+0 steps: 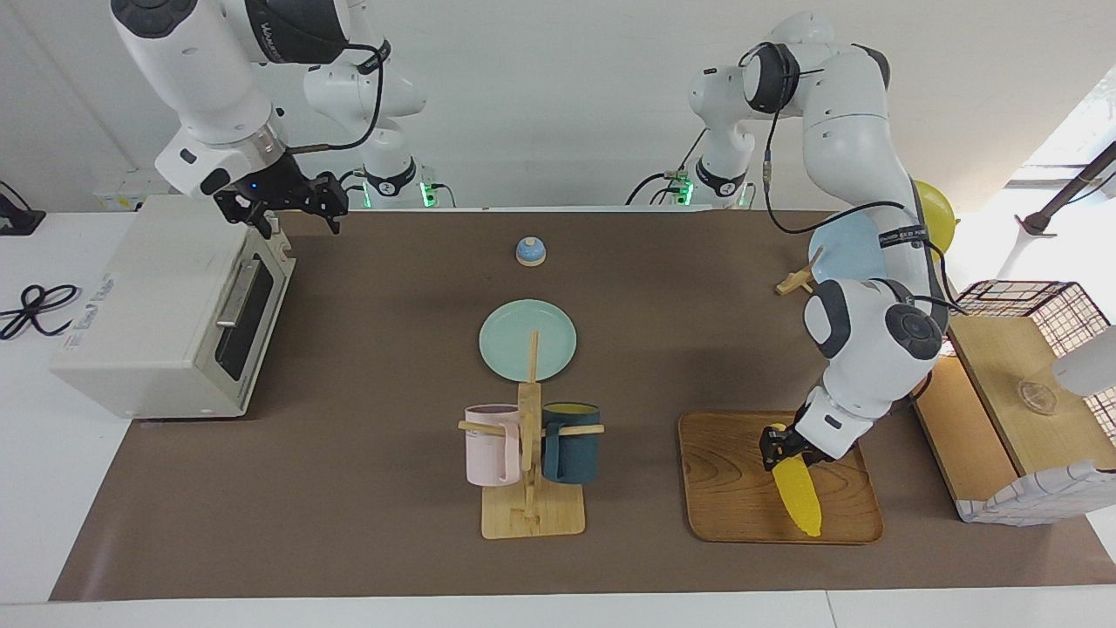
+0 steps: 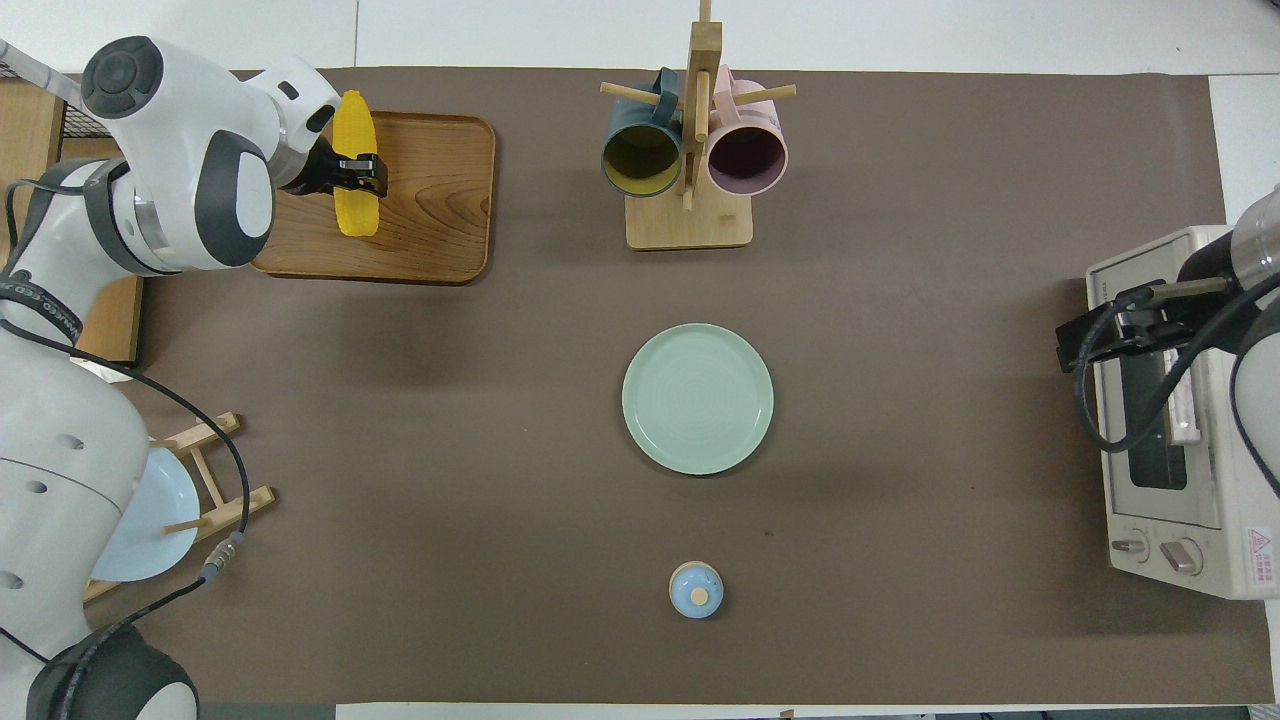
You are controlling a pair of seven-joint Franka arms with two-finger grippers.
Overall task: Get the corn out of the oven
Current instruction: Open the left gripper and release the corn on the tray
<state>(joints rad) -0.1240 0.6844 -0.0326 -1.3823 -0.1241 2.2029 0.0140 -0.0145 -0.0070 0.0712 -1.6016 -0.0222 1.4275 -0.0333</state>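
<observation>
The yellow corn lies roughly level in my left gripper, which is shut around its middle, over the wooden tray. The corn's tip is at or just above the tray's surface. In the overhead view the corn and left gripper lie over the tray. The off-white oven stands at the right arm's end of the table with its glass door closed; it also shows in the overhead view. My right gripper hovers open and empty over the oven's top front edge.
A mug rack with a pink and a dark teal mug stands beside the tray. A green plate and a small blue lid lie mid-table. A plate rack with a blue plate and a wire-and-wood basket are at the left arm's end.
</observation>
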